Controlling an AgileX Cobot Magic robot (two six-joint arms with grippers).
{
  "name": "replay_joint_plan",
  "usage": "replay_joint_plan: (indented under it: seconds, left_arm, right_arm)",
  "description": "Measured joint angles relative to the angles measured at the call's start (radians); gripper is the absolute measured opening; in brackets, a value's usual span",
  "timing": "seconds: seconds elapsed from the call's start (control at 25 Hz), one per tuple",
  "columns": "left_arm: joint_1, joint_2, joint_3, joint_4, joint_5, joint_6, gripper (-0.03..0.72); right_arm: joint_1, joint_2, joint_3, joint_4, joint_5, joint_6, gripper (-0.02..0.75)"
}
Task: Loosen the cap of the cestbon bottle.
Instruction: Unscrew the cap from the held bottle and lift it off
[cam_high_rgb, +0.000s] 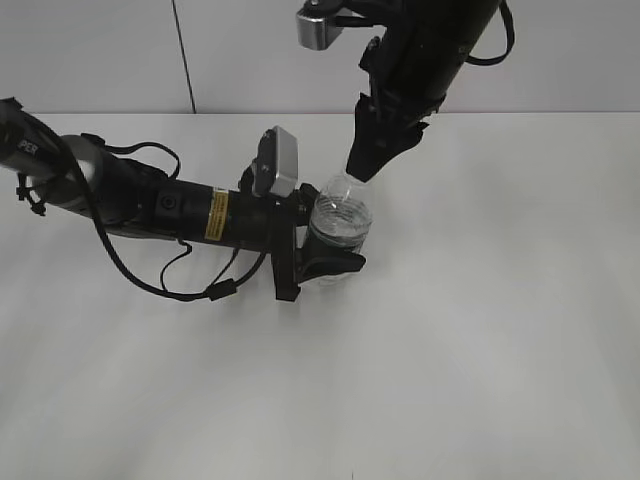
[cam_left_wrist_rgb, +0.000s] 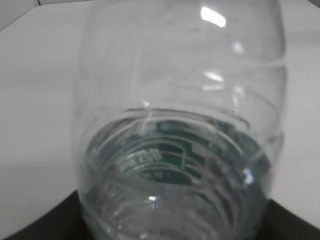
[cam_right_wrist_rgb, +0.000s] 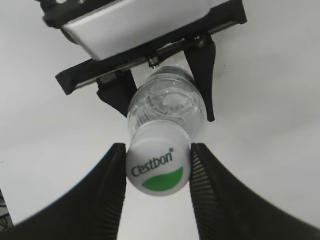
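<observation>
- The table (cam_high_rgb: 480, 330) is a plain white, matte surface, and it fills almost the whole exterior view; soft grey shadows lie under the arms.
- Behind the far edge of the table stands a pale grey wall (cam_high_rgb: 100, 50) with one thin dark vertical seam on its left part.
- The cestbon bottle (cam_high_rgb: 338, 228) stands upright on the table, nearer to the far edge than to the near edge, and a little to the right of the middle.
- The bottle is clear plastic; in the left wrist view (cam_left_wrist_rgb: 180, 125) it fills the picture, and green print shows through its wall, low in the picture.
- The left gripper (cam_high_rgb: 325, 262) comes in low from the left side, almost lying on the table, and its dark jaws hold the body of the bottle from both sides.
- The right gripper (cam_right_wrist_rgb: 158, 172) hangs down from above the far edge, and its two black fingers (cam_right_wrist_rgb: 112, 192) press on the cap (cam_right_wrist_rgb: 158, 166) from left and right, pinching it.
- The cap is white and round, with the word "Cestbon" and a green half-circle on top, and it sits on the bottle neck.
- A silver camera block (cam_high_rgb: 277, 160) sits on the left arm, just beside the bottle.
</observation>
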Motion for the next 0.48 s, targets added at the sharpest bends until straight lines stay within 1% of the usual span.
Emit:
replay_joint_plan:
  seconds: [0.48]
  left_arm:
    - [0.004, 0.003, 0.000, 0.015, -0.031, 0.000, 0.411]
  right_arm:
    - [0.000, -0.002, -0.001, 0.000, 0.015, -0.367, 0.298]
